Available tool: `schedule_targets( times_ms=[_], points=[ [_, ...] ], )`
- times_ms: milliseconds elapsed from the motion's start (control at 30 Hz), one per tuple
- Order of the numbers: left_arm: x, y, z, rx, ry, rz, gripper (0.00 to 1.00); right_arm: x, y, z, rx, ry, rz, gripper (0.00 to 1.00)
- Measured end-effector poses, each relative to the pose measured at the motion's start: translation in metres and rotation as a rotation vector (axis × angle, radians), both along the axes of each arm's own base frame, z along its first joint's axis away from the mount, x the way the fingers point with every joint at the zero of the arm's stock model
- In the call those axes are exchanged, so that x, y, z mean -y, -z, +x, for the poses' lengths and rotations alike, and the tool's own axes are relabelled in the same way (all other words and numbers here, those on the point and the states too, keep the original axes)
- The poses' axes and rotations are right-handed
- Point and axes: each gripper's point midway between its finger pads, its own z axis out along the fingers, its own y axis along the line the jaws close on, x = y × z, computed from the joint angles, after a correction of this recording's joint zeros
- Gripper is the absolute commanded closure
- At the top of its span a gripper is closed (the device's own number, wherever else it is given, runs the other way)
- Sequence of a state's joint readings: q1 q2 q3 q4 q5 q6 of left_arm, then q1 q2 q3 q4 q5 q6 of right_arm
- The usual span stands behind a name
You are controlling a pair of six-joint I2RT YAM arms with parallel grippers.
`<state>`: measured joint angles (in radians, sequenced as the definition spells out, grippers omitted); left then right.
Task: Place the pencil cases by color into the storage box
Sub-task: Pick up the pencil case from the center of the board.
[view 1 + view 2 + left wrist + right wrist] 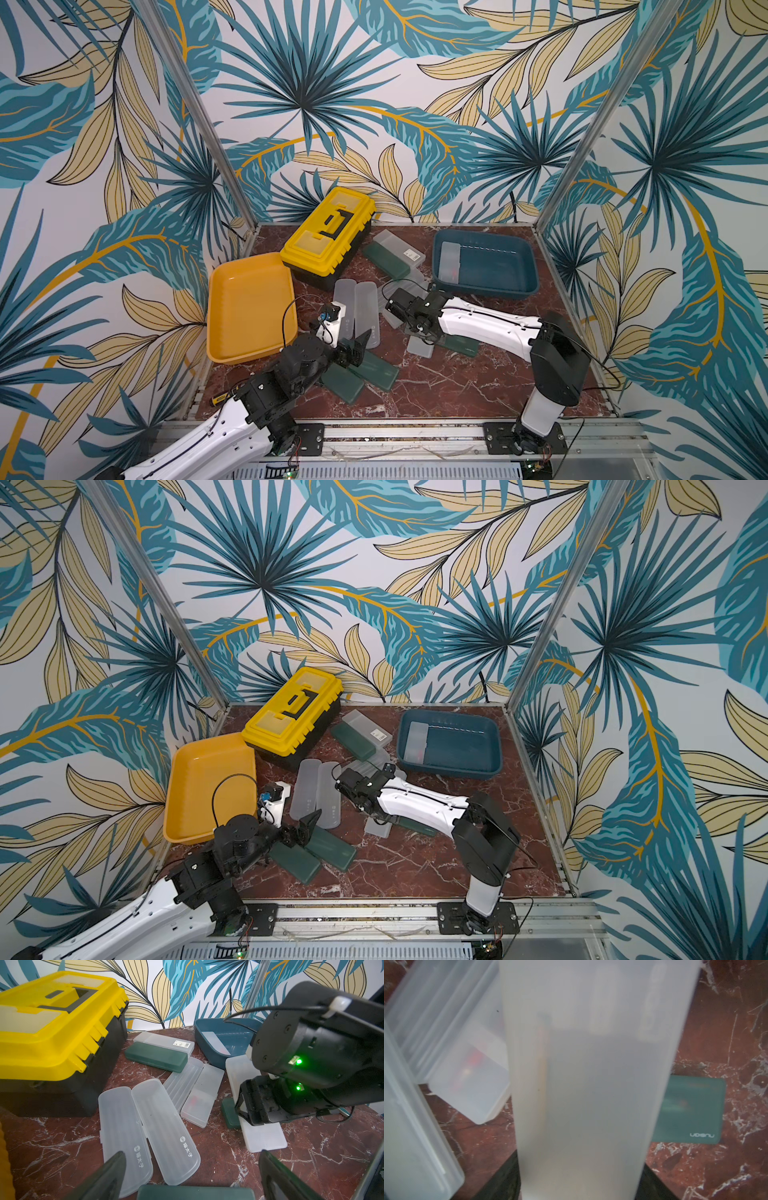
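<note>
My right gripper [417,332] [578,1178] is shut across a frosted white pencil case [591,1064] [264,1138] at mid-table, and the case's side is over a dark green case [691,1109]. My left gripper [192,1152] [353,349] stands open and empty above a dark green case [195,1192], beside two long white cases [124,1132] [164,1126]. More white and green cases [386,259] lie at the back. The blue storage box [494,270] at the back right holds one white case [449,259]. The yellow storage box [249,307] on the left is empty.
A big yellow-and-black toolbox [328,232] stands shut at the back left, between the yellow box and the back cases. Two green cases [376,372] [345,384] lie near the front, by the left arm. Patterned walls and metal posts close in the red marble table [457,390].
</note>
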<state>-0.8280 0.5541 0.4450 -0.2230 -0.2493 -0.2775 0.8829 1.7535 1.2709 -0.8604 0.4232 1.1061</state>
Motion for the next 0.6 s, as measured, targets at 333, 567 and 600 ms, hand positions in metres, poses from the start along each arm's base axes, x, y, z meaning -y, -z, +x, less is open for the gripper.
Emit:
schedule_targets(
  times_ms=[333,567,600],
  points=[
    [0.005,0.008,0.003,-0.022,0.006,0.018,0.01,0.018,0.023,-0.004,-0.07,-0.11,0.0,0.22],
    [0.007,0.011,0.004,-0.03,0.008,0.024,0.01,0.021,0.029,-0.006,-0.088,-0.151,-0.014,0.12],
    [0.008,0.012,0.005,-0.034,0.009,0.027,0.01,0.021,0.029,-0.006,-0.088,-0.153,-0.016,0.12]
  ],
)
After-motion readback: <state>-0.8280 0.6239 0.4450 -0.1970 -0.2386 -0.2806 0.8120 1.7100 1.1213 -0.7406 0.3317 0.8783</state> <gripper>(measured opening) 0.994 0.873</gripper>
